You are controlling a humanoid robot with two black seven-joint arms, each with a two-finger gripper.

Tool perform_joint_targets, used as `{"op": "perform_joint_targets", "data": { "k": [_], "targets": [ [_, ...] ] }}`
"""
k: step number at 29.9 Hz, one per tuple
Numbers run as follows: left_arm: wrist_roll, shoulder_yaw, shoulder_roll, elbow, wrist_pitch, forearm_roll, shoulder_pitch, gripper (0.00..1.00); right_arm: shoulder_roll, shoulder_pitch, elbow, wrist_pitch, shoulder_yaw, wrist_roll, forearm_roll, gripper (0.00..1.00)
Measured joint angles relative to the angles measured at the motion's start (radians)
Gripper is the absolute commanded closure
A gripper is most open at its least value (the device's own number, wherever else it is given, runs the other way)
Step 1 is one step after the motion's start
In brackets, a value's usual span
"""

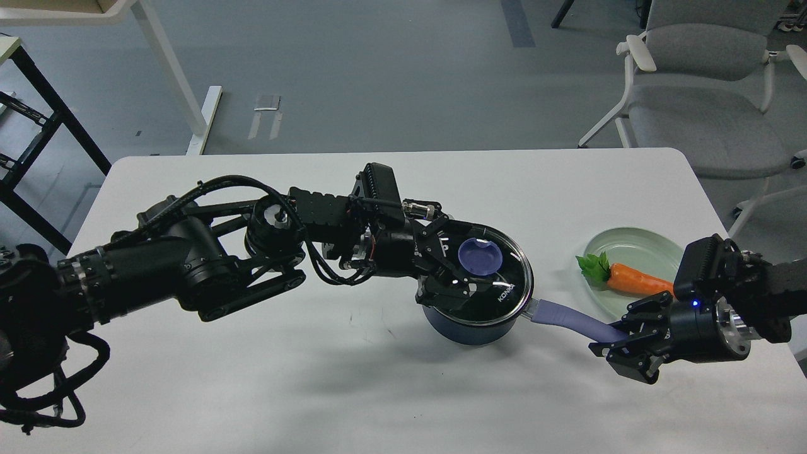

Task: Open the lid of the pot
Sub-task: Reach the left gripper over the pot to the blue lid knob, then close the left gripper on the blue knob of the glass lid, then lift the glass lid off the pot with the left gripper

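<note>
Head view, frame centre: our left gripper (455, 263) spreads around the lid (479, 272) knob; our right gripper (621, 349) clamps the pot (470, 325) handle.

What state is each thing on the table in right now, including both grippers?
Lid: closed, sitting on the pot.
Pot: upright on the table, covered.
Left gripper: open, fingers either side of the lid's knob.
Right gripper: shut on the pot's handle.
Carrot: lying on the plate.
Plate: flat on the table.
</note>
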Motion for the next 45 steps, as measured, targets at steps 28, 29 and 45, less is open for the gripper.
{"op": "perform_joint_targets", "data": {
  "k": [28,29,45],
  "targets": [
    [0.0,0.042,-0.069,0.112,0.053,-0.003,0.01,0.46,0.0,-0.002,0.0,0.0,0.0,0.0,0.003,0.66],
    [0.0,0.042,-0.071,0.113,0.053,-0.003,0.01,0.5,-0.001,-0.002,0.0,0.0,0.0,0.0,0.003,0.66],
    [0.006,0.038,-0.062,0.096,0.054,-0.011,-0.021,0.63,-0.001,-0.004,0.0,0.0,0.0,0.0,0.005,0.66]
  ]
}}
